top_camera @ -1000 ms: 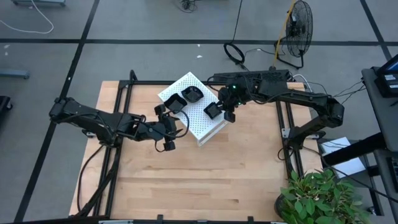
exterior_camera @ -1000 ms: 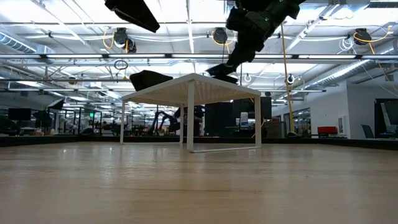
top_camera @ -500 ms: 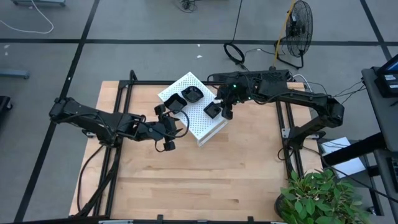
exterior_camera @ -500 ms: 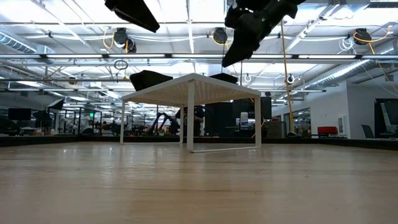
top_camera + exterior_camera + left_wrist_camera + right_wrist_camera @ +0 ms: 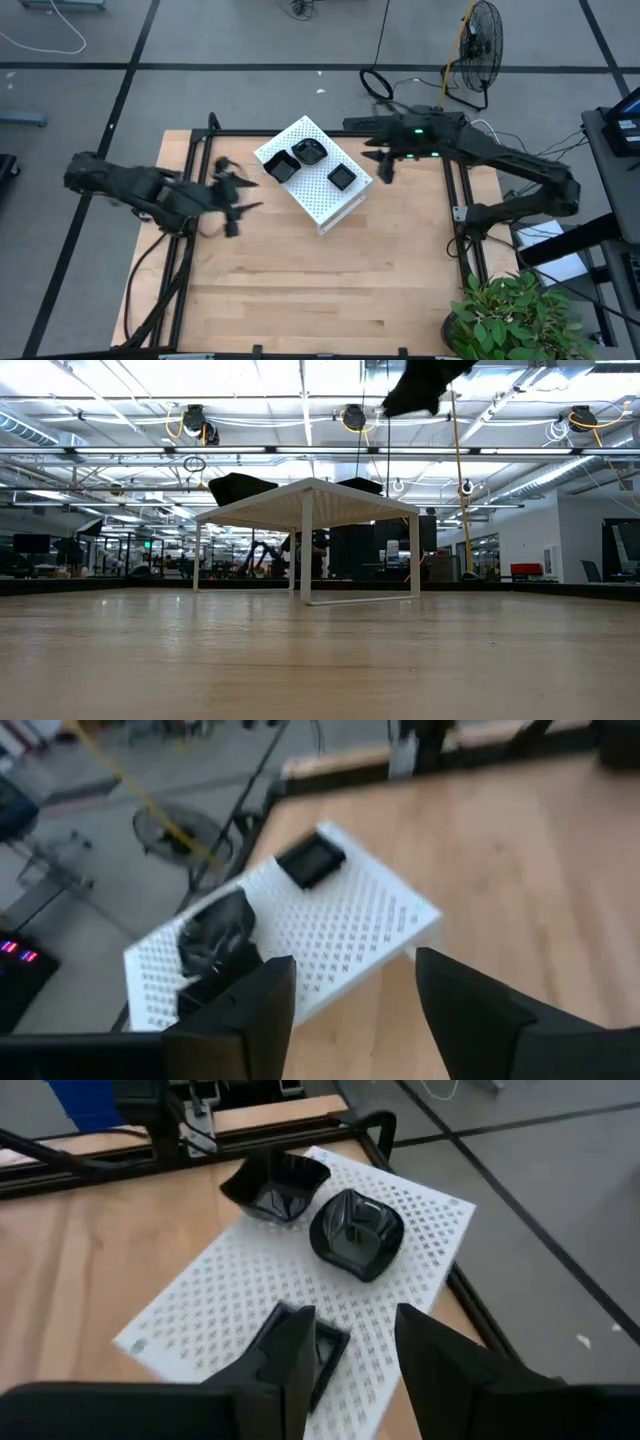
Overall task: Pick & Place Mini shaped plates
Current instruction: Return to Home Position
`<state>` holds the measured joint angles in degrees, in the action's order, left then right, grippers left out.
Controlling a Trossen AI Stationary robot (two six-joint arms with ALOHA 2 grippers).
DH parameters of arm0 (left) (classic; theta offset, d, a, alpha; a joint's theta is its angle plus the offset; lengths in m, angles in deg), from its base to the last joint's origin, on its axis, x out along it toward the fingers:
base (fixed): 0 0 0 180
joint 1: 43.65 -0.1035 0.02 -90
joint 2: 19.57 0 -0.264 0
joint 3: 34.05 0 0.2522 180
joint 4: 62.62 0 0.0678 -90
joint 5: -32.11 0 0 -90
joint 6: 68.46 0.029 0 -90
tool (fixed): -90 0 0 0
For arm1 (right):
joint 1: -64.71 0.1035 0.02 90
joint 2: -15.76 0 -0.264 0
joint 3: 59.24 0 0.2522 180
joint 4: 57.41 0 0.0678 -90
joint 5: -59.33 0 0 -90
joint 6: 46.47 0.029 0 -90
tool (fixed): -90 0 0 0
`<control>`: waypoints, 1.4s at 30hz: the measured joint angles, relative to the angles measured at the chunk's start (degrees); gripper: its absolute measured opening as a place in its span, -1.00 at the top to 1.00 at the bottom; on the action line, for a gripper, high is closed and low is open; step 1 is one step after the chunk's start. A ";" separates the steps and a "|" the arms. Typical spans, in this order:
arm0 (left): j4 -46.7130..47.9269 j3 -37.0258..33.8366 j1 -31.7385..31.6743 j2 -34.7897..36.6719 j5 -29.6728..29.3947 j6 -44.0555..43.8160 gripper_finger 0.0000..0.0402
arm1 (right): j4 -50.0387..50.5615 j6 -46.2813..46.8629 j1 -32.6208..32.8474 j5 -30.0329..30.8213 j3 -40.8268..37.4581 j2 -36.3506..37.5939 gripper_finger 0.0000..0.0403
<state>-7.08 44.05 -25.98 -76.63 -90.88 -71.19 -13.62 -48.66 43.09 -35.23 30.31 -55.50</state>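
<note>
Three mini shaped plates rest by their bases on top of the white perforated box [image 5: 318, 185]: a wavy-edged square plate [image 5: 281, 166], a rounded plate [image 5: 308, 152] and a small square plate [image 5: 342, 177]. The right wrist view shows the wavy square plate [image 5: 278, 1188], the rounded plate [image 5: 357, 1232] and the small square plate [image 5: 328, 1352], partly behind a finger. My right gripper [image 5: 382, 166] hangs open, above and just right of the box. My left gripper [image 5: 236, 193] is open, left of the box. In the left wrist view the box [image 5: 330, 935] lies ahead of my left gripper [image 5: 355, 1010].
The box stands on the far middle of the wooden table [image 5: 320, 290], raised on legs as the low view shows [image 5: 305, 500]. A black frame rail [image 5: 452, 190] runs along the right side. A potted plant [image 5: 515, 320] sits at the near right corner. Bare wood lies nearer the front.
My right gripper has come off the small square plate, leaving it on the box top, and has risen and drawn back toward the table's right. My left gripper has pulled away from the box toward the table's left edge.
</note>
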 joint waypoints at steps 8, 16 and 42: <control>2.85 0.04 2.10 15.90 0.09 4.08 -0.03 | 13.66 -1.76 0.00 0.02 0.02 14.81 0.35; 4.60 0.04 2.08 24.14 0.00 4.25 0.07 | 16.93 -0.35 -0.02 0.38 -8.59 26.88 0.35; -27.47 -30.15 2.08 32.91 13.48 5.46 0.01 | -28.79 9.87 -0.02 -7.56 -57.20 52.58 0.35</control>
<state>-34.55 13.90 -23.90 -43.72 -77.40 -65.73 -42.40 -38.78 43.06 -42.79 -26.89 -2.92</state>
